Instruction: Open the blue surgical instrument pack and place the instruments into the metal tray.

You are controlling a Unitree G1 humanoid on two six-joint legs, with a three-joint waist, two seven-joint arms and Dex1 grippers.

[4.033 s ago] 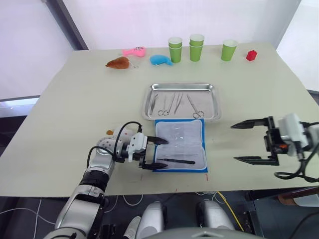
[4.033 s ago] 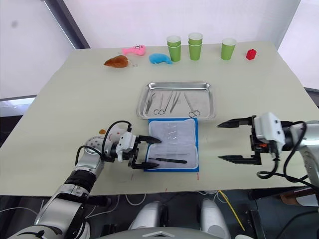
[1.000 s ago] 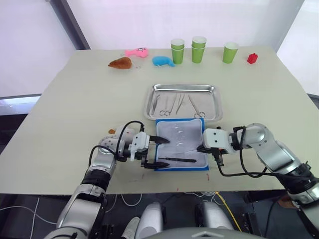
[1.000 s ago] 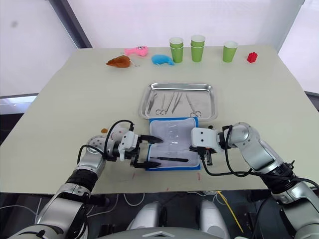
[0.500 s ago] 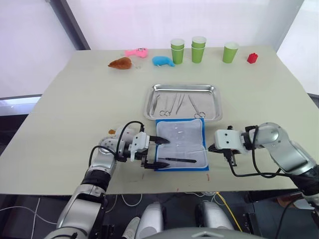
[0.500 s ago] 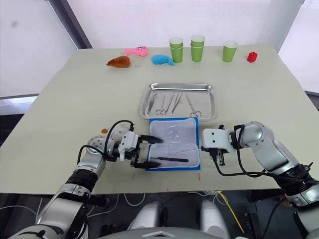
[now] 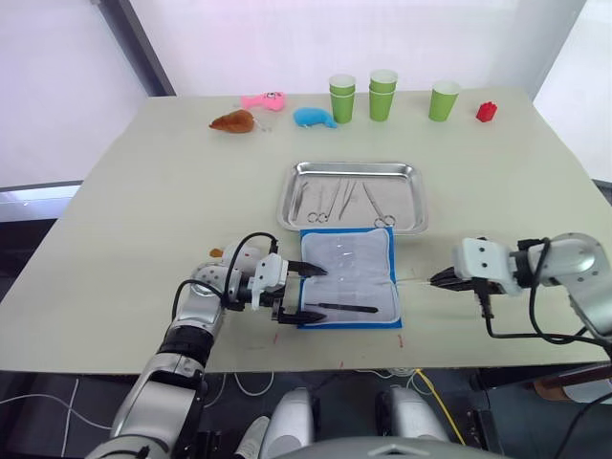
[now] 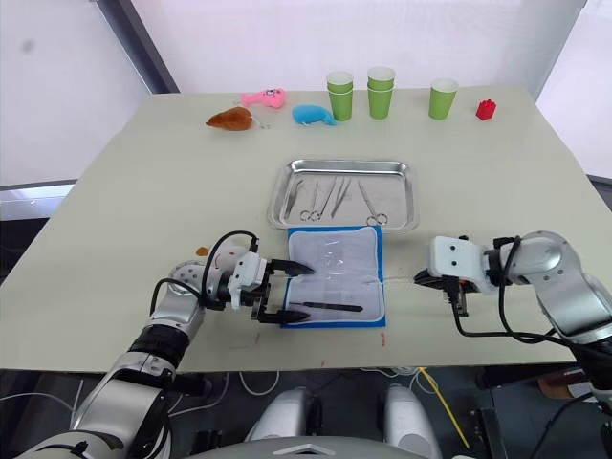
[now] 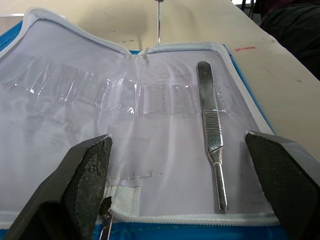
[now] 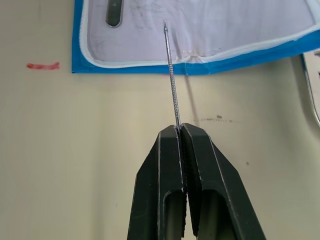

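Right tool point(image 10: 181, 131) was clamped on a thin silver probe point(image 10: 171, 85), tip reaching the blue surgical instrument pack point(image 7: 347, 277) edge. Left tool point(image 7: 306, 292) spread wide over the open pack's near-left edge; one dark-handled instrument point(image 7: 345, 308) lay inside. Beyond the pack, the metal tray point(image 7: 352, 172) held several instruments point(image 7: 335, 201).

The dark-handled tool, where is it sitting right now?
The dark-handled tool lies flat on the open blue pack, along its near edge, just ahead of the left gripper, whose open fingers straddle the pack's left edge.
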